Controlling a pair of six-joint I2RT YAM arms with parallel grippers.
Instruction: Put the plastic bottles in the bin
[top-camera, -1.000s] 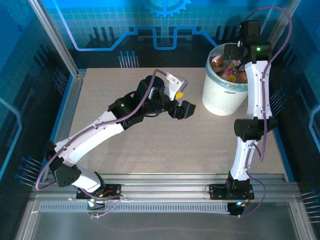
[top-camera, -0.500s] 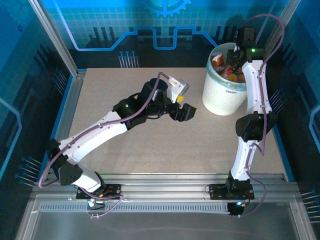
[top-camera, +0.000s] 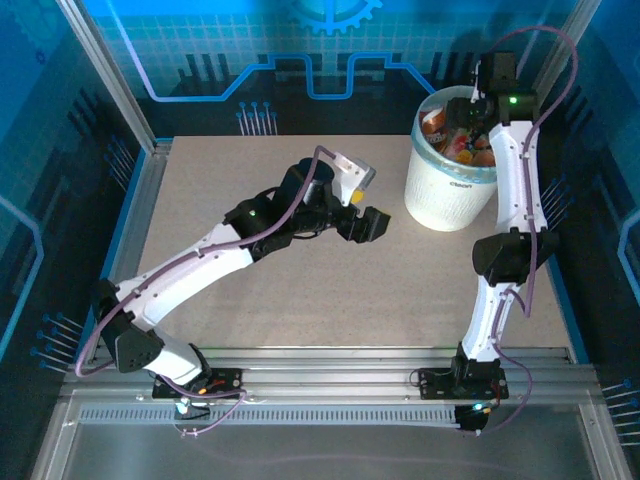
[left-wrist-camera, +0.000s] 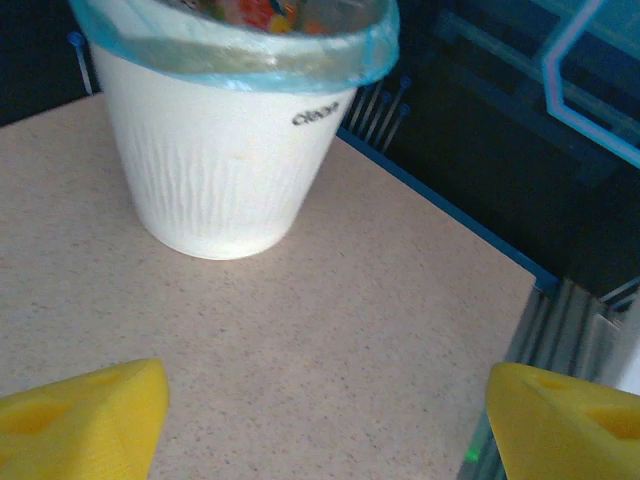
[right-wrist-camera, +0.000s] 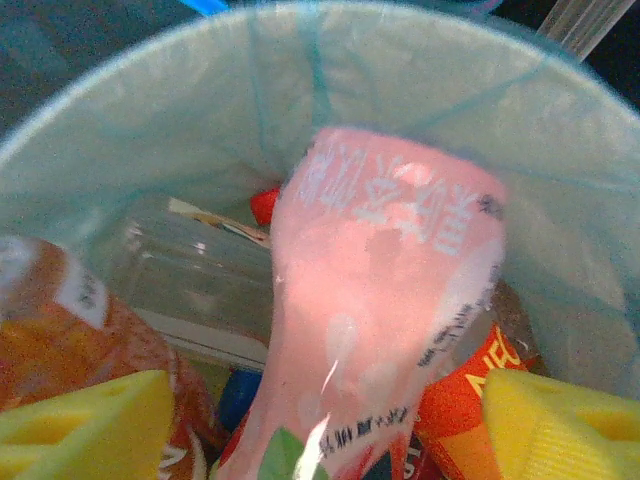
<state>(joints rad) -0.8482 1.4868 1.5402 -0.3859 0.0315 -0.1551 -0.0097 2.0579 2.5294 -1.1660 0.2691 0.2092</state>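
Tabletop (top-camera: 250, 320) of speckled beige lies under the left gripper (left-wrist-camera: 320, 430). Its yellow pads (left-wrist-camera: 75, 420) are cut off by the lower corners of the left wrist view and stand wide apart, with nothing between them but bare surface. From above, the left gripper (top-camera: 368, 222) is a dark block beside a white camera housing (top-camera: 350, 172), and its jaws are too foreshortened to read (the wrist view settles it).

Just to its right stands the bin (top-camera: 450, 190), a white ribbed bucket with a light-blue liner (right-wrist-camera: 420, 80) folded over the rim. The left wrist view crops the bin's mouth to a blurred sliver of red and orange, but shows small dark lettering on its wall.

The top view looks in at the plastic bottles (top-camera: 462, 140), an orange, red and white jumble partly covered by the right arm (top-camera: 510, 190).

The right gripper (top-camera: 470, 105) hangs over the bin's mouth. Its wrist view finds a pink bottle (right-wrist-camera: 380, 300) between the parted pads, touching neither, with its lower end cut off. Whether it rests on the pile I cannot tell. Beside it lie an orange-brown bottle (right-wrist-camera: 60, 310), a clear bottle (right-wrist-camera: 190, 280) and a red-orange label (right-wrist-camera: 470, 390); what lies deeper is hidden.
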